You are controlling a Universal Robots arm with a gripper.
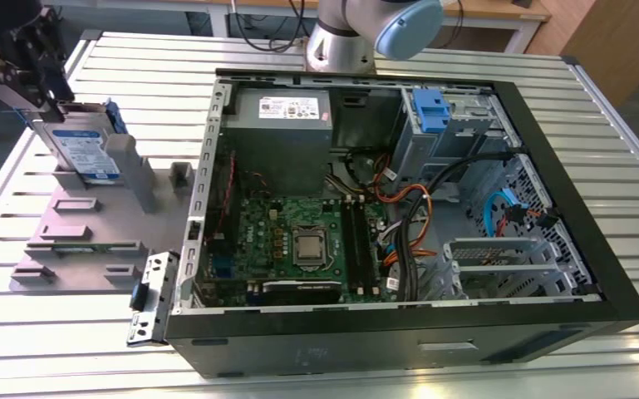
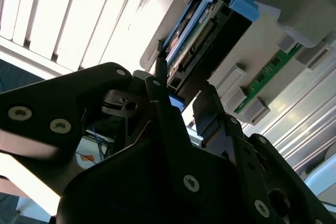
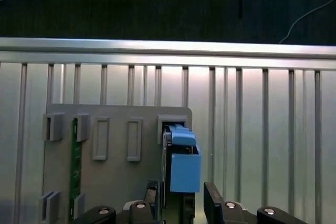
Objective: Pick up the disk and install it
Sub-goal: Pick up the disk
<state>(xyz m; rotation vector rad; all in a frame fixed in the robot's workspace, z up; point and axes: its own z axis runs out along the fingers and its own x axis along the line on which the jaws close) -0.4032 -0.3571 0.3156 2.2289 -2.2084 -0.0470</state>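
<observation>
Straddling the disk (image 3: 181, 163) is how the hand (image 3: 181, 188) sits now: spread, one of its fingers (image 3: 214, 198) to each side of the drive's near end, with a gap showing on at least one side, so not clamped. The disk stands on edge in a slot of the grey holder plate (image 3: 118, 187), directly ahead of the hand, blue carrier end toward it.

Step in hand, as I judge it, is the grasp.
- Keep the fingers square to the drive's flat faces.
- Bite on the metal body rather than the blue plastic, which looks likelier to flex.
- Centre the hand before closing, so neither finger shoves the drive sideways against the slot.
- Any pull should run straight along the slot walls, or the drive may bind.

Around the hand:
- A green memory stick (image 3: 75, 166) stands off to one side on the same plate, in its own slot, with raised pockets between it and the disk.
- The plate lies on the slatted metal table (image 3: 262, 129).
- The open computer case (image 1: 408, 337) is well away from the hand, past the plate.
- The power supply (image 1: 280, 116) sits at the case's near end.
- A blue-fronted drive cage (image 1: 430, 112) is farther off again.
- Orange and black cables (image 1: 408, 212) run through the case interior near that cage.

Likely obstacles — the case's raised wall and those cables.
</observation>
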